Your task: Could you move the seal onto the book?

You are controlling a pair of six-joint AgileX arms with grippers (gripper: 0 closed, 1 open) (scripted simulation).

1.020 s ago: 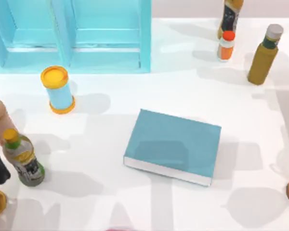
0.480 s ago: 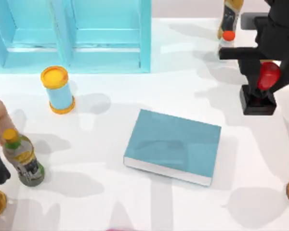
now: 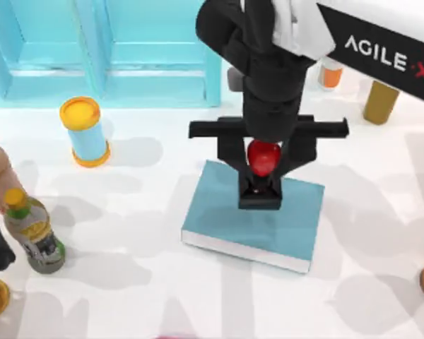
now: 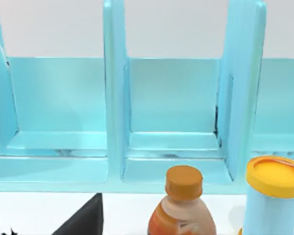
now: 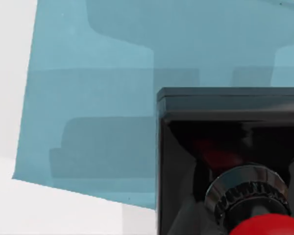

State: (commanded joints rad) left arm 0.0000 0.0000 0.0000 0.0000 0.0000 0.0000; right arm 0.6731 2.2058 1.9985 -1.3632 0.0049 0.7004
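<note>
Our right gripper (image 3: 263,161), fingers clamped on the seal (image 3: 262,173), holds it over the book (image 3: 226,212); contact seemingly unclear.

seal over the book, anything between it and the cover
Nothing visible. The right gripper holds the seal by its red knob directly above the book, with bare teal cover beneath the black block.
</note>
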